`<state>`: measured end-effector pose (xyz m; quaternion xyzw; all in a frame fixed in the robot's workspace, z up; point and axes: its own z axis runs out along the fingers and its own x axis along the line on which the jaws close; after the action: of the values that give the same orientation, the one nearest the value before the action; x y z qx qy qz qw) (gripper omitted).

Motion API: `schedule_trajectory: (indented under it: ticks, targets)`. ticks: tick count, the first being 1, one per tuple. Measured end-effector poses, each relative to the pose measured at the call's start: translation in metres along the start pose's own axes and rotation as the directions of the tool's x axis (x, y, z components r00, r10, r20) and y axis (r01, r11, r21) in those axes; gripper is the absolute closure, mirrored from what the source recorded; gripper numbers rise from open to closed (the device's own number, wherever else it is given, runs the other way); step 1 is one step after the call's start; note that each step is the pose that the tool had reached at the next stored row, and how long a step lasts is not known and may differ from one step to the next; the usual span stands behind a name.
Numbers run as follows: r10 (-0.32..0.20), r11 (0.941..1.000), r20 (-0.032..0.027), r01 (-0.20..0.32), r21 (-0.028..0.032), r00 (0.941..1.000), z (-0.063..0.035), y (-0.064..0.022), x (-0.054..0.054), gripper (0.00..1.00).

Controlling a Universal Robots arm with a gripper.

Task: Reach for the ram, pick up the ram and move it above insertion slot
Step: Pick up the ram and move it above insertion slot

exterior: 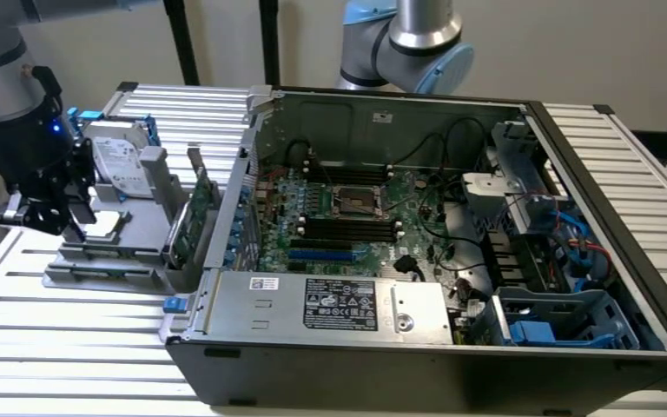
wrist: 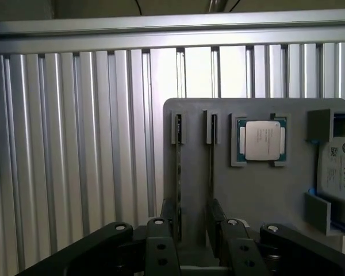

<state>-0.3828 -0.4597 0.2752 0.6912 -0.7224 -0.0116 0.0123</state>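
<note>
The ram (wrist: 178, 172) stands on edge in a slot of the grey parts holder (wrist: 253, 195), so I see it as a thin dark line; a second thin stick (wrist: 211, 167) stands parallel beside it. My gripper (wrist: 196, 238) hovers just over the near end of both sticks, open, with one black finger (wrist: 161, 247) outside each stick and nothing gripped. In the exterior view the gripper (exterior: 58, 228) hangs over the holder (exterior: 102, 265) at the exterior view's left. The black memory slots (exterior: 346, 228) lie on the motherboard inside the open computer case (exterior: 426, 347).
On the holder sit a processor chip (wrist: 263, 141), a hard drive (exterior: 119, 161) and a tall green expansion card (exterior: 201, 208) standing beside the case wall. Everything rests on a ribbed aluminium table (exterior: 67, 347). Cables and drive cages crowd the case's right side.
</note>
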Motion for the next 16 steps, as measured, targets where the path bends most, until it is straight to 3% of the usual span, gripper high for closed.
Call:
schedule_trajectory:
  ticks: [16]
  targets:
    - [-0.025, 0.9997, -0.0008, 0.025, 0.0, 0.9997, 0.029, -0.0011, 0.001, 0.64]
